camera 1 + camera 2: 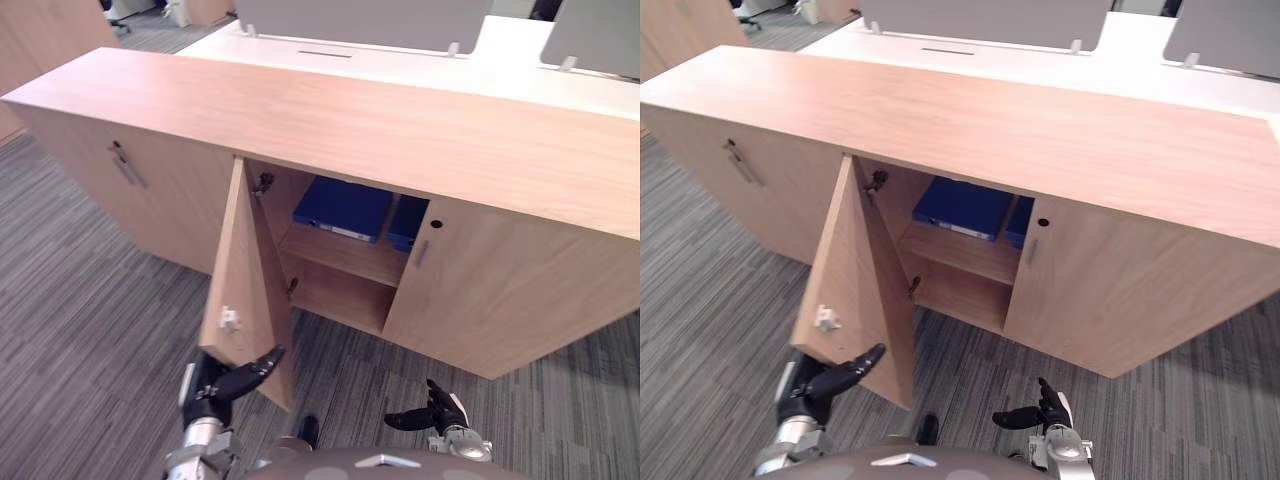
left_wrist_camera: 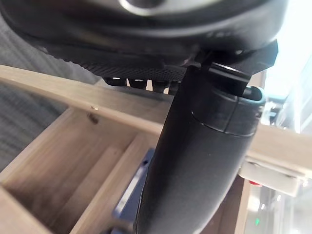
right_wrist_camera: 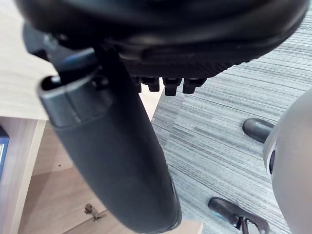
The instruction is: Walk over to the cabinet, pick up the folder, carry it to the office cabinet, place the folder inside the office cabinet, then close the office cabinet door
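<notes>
The left hand (image 1: 215, 385) sits in the lower left of the frame. Its dark fingers (image 1: 262, 362) are stretched out straight and released, holding nothing. One tip reaches the free edge of the open door (image 1: 250, 290); I cannot tell whether it touches the wood. The right hand (image 1: 440, 412), lower right of centre, is likewise relaxed and empty, its fingers (image 1: 405, 418) pointing left over the carpet (image 1: 90, 300), well apart from the door.

The door is one flat panel of pale wood-grain laminate, swung out toward the bottom of the frame. It has one small white fitting (image 1: 230, 320) near its free corner and one metal hinge (image 1: 263, 183) at its top. It belongs to the office cabinet (image 1: 350, 130), a long, low box of the same laminate with a smooth top.

Three more doors are closed. The two at the left each have a slim metal bar handle (image 1: 125, 165). The one at the right has a short handle (image 1: 421, 252) and a round dark keyhole (image 1: 436, 223).

Inside the opening, one wooden shelf (image 1: 345, 255) splits the space into two compartments. Two blue folders (image 1: 345, 208) rest on that shelf side by side in the upper compartment, and the right one is partly hidden behind the closed door. They lie at mid-frame, above and well apart from both hands.

The carpet is grey with fine ribbed stripes. Along the top of the frame, a white surface (image 1: 420, 65) carries grey panels (image 1: 360, 20).
</notes>
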Robot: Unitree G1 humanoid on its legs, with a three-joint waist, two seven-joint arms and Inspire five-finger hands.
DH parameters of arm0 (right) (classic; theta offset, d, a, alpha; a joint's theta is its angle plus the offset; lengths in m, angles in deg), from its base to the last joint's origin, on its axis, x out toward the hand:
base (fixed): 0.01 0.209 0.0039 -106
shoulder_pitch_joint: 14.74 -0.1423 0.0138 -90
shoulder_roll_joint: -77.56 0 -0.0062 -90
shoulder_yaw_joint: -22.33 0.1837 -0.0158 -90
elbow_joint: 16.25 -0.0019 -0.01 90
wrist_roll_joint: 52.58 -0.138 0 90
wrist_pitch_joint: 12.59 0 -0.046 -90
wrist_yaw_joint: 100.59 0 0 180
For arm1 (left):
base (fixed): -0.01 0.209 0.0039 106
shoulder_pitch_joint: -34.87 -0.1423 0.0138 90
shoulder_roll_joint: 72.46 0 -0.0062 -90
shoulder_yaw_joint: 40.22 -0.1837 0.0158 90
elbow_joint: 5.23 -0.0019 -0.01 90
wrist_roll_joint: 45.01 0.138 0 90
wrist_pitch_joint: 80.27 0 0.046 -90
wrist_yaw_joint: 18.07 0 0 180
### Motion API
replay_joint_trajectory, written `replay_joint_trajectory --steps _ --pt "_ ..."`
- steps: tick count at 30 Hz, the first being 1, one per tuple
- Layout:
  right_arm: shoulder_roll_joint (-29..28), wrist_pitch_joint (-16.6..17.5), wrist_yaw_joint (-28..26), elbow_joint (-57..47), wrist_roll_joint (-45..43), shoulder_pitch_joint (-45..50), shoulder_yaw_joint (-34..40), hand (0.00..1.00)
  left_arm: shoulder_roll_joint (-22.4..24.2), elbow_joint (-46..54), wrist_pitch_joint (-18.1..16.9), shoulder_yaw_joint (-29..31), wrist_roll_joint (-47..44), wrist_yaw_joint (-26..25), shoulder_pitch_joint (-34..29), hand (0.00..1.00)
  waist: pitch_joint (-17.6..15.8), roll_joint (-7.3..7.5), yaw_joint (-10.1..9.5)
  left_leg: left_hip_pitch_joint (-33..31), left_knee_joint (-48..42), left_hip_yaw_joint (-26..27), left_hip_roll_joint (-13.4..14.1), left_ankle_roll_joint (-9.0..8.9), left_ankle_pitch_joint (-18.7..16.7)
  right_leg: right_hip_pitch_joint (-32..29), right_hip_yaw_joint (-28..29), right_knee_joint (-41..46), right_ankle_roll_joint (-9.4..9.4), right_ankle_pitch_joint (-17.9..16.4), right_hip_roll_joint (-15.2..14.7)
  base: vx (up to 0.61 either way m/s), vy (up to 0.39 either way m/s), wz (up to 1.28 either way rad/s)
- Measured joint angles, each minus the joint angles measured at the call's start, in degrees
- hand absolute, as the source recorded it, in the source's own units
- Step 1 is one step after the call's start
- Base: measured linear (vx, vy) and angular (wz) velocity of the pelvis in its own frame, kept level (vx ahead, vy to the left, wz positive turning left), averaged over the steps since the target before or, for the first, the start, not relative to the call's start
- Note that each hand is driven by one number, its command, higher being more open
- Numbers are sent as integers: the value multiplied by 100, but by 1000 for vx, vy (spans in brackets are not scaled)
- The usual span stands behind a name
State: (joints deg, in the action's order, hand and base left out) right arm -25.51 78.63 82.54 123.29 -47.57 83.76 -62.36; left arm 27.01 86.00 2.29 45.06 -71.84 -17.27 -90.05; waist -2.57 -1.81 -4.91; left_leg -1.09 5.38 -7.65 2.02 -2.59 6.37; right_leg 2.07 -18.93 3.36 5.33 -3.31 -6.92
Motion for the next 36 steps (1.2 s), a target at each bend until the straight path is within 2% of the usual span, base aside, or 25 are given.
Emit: replay_joint_trajectory --steps 4,9,12,21,29,36 --pt "-57 -7 21 -35 1 45 -39 100 7 -638 68 -587 278 156 846 100 29 26 257 124 -1 385 80 -7 -51 -19 395 -155 -44 174 94 -22 -2 -49" --pt "-85 -53 121 -161 1 72 -39 100 45 -1072 129 -791 446 177 1709 100 75 26 541 285 -3 809 187 -53 -159 -2 787 -380 -103 374 209 14 -4 -50" --pt "-86 -65 131 -175 0 74 -38 100 64 -1401 131 -740 707 -86 2185 100 92 2 596 360 -27 1023 240 -62 -195 14 971 -496 -178 479 290 41 -9 -38" --pt "-66 -103 230 -144 -3 17 -155 100 -15 -2236 137 -732 1629 -905 3143 100 86 11 780 449 -30 1167 376 -165 -276 112 1082 -675 -259 533 441 32 -17 -9" --pt "-93 -103 330 35 -42 -100 -121 100 -7 -2873 176 -727 1862 -1036 3369 100 40 84 864 471 -29 1266 420 -189 -297 115 1168 -753 -294 578 492 -2 3 -7" --pt "-133 -124 375 447 -69 -285 274 100 18 -4006 269 -397 2042 -747 2850 100 39 120 853 466 -29 1296 420 -203 -359 133 1190 -833 -293 578 497 28 13 -2"
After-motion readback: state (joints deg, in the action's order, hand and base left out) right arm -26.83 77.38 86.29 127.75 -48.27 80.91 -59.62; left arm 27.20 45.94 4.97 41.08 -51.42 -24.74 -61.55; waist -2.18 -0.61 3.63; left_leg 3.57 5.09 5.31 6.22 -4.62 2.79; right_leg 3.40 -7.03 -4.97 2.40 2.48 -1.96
